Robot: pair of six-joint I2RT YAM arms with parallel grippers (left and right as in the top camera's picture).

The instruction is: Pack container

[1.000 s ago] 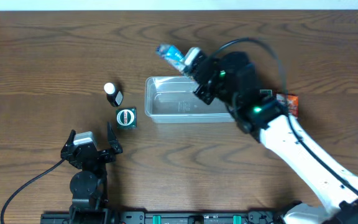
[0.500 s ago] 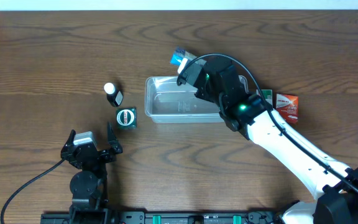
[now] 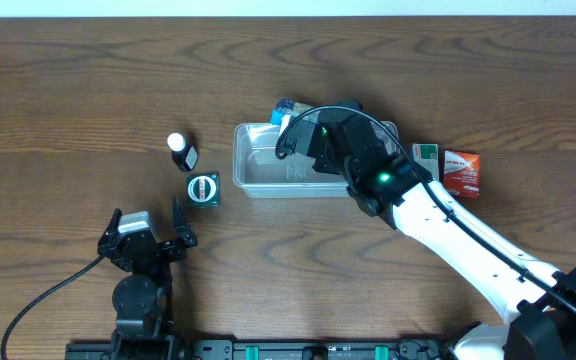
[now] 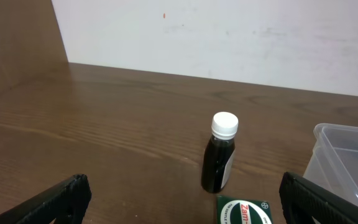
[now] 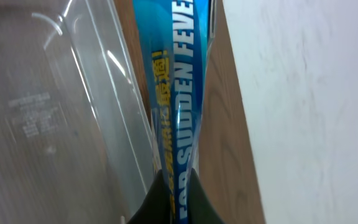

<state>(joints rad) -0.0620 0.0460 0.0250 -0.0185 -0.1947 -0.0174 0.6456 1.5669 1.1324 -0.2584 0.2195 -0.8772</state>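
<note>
The container (image 3: 263,170) is a clear plastic tub in the middle of the table; it also fills the left of the right wrist view (image 5: 55,112). My right gripper (image 3: 293,122) hovers over its far rim, shut on a flat blue packet (image 3: 285,106). In the right wrist view the blue packet (image 5: 176,93) runs up from the pinched right gripper (image 5: 180,199), along the tub's far wall. My left gripper (image 3: 148,232) rests near the front left, open with nothing in it, also seen in the left wrist view (image 4: 185,194).
A small dark bottle with a white cap (image 3: 180,150) (image 4: 221,155) and a green round-label box (image 3: 203,188) (image 4: 244,211) stand left of the tub. A green-white box (image 3: 425,155) and an orange box (image 3: 461,170) lie to its right.
My right arm has brought the blue packet from behind the tub's far left corner down and nearer, over its far rim. The left arm has not moved.
</note>
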